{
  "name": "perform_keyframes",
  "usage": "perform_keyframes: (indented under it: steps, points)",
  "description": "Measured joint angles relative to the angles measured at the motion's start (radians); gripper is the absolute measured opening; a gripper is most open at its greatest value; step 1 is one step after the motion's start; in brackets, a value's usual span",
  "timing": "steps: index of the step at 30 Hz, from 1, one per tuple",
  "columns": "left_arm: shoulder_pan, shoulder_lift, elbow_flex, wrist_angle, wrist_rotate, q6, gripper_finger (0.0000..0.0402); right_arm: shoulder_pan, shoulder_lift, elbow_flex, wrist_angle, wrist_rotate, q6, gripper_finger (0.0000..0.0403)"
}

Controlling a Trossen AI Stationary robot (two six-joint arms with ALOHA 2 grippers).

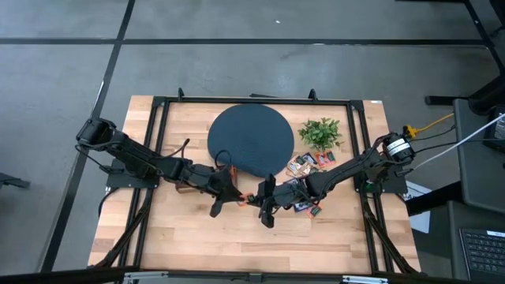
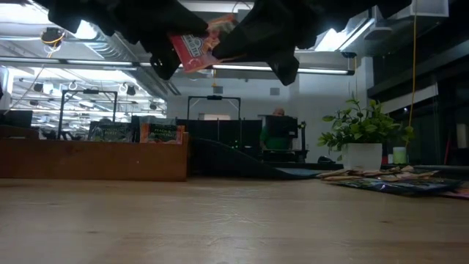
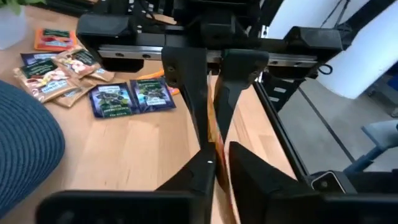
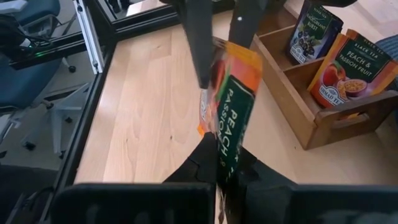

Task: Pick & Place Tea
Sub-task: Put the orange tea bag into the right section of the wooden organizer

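Observation:
One orange-red tea sachet [image 1: 246, 196] with a green label hangs in the air between my two grippers, above the near middle of the table. My left gripper [image 1: 234, 196] reaches in from the left and my right gripper [image 1: 259, 199] from the right, both shut on it. The low view shows the sachet [image 2: 194, 45] well above the wood. The remaining tea sachets [image 1: 308, 164], orange, pale and dark, lie flat in a loose heap near the plant; the left wrist view shows them too [image 3: 68, 68]. My left gripper [image 3: 219, 163] pinches the sachet's left end [image 3: 217, 151] between its two fingers, coming level from the table's left. The sachet stands on edge, lifted clear of the table. My right gripper [image 4: 224, 168] pinches the sachet's opposite end [image 4: 225, 149] between its two fingers, coming level from the table's right. The sachet [image 4: 233, 106] runs from its fingers toward the other gripper, slightly twisted, touching nothing below.
A round dark disc [image 1: 251, 140] lies at the far middle, a small green plant [image 1: 320, 132] to its right. A wooden box [image 4: 311, 93] holding upright sachets sits under the left arm. A black frame [image 1: 158, 142] borders the table. Bare wood stretches along the near edge.

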Motion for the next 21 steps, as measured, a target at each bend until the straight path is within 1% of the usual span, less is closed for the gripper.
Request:
perform_keyframes:
  steps: [3,8,10,12,15,19,21]
  points:
    - [0.001,0.0,0.0,-0.003,0.0,0.014,0.0008,0.001,0.0,0.0,0.0,0.0,-0.002,0.0009]
    - [0.0,0.0,0.0,-0.004,-0.011,0.018,0.0003,0.0,-0.001,0.0,-0.009,0.0,0.004,0.0011]
    - [0.0,-0.001,-0.005,0.001,-0.027,0.018,0.0002,0.0,-0.001,0.0,-0.017,0.001,0.011,0.0018]
    - [0.0,-0.008,-0.028,0.034,-0.063,0.017,0.0002,-0.001,-0.001,0.001,-0.03,0.003,0.03,0.0032]
    - [0.0,-0.033,-0.082,0.127,-0.105,0.018,0.0002,0.003,-0.001,0.0,-0.053,0.001,0.047,0.0066]
    - [0.0,-0.049,-0.186,0.374,-0.113,0.018,0.0002,0.007,-0.001,0.0,-0.054,0.006,0.053,0.0113]
    - [0.0,-0.052,-0.232,0.492,-0.137,0.021,0.0002,0.007,-0.001,0.0,-0.027,0.022,0.047,0.0132]
